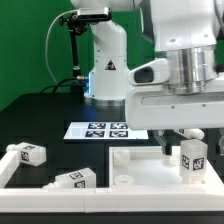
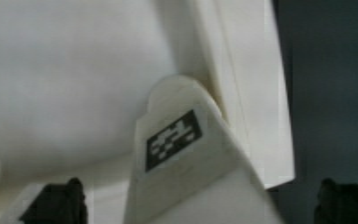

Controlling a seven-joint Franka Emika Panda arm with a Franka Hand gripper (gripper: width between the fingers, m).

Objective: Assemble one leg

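Observation:
One leg [image 1: 192, 160], a stubby white peg with a black-and-white tag, stands upright at the right corner of the big white panel [image 1: 140, 178]. My gripper [image 1: 186, 138] hangs right above it. In the wrist view the leg [image 2: 179, 140] lies between my two dark fingertips [image 2: 60, 203], with a gap on each side, beside the panel's raised rim [image 2: 247, 80]. The gripper [image 2: 202, 205] is open and does not touch the leg. Two more legs lie on their sides at the exterior view's left, one [image 1: 28, 153] at the white frame's left rail and one [image 1: 75, 178] against its front rail.
The marker board [image 1: 105, 130] lies flat on the black table behind the panel. The robot base [image 1: 105, 65] stands at the back. A small round hole fitting [image 1: 122, 178] shows on the panel near its front rim.

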